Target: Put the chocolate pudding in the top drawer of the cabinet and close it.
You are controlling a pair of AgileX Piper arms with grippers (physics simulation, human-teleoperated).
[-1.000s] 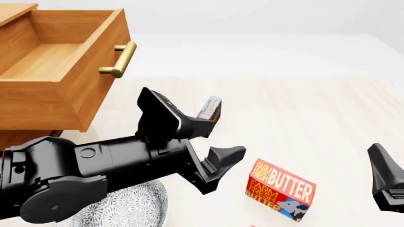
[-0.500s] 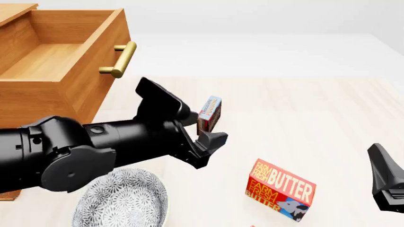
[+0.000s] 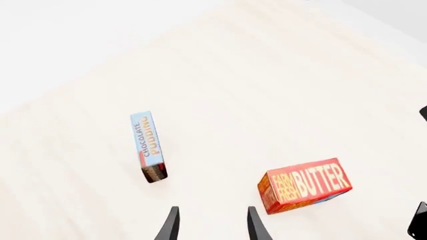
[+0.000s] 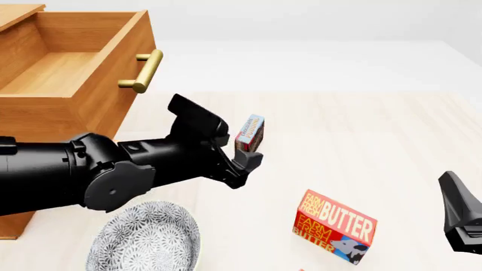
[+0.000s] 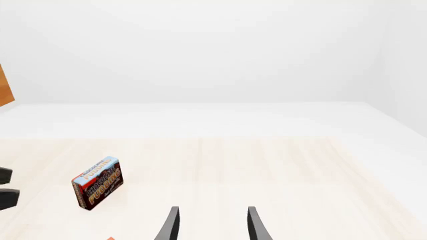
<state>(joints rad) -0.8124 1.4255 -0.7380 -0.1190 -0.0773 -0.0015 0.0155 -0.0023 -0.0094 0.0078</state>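
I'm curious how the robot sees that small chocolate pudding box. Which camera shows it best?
The right wrist view: the chocolate pudding stands unobstructed, front face showing. The left wrist view shows mainly its narrow edge; in the front view the left gripper partly hides it.

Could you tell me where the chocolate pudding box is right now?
In the front view, the small blue-and-brown chocolate pudding box stands on the table near centre, just beyond the left gripper.

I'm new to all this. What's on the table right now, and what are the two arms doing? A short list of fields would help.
chocolate pudding: standing on edge on the table, not gripped
left gripper: open, fingers close beside the pudding
right gripper: open, holding nothing, off to the right
top drawer: pulled open, nothing visible inside
cabinet: at far left
butter box: lying nearer the camera, right of the left arm
patterned plate: below the left arm
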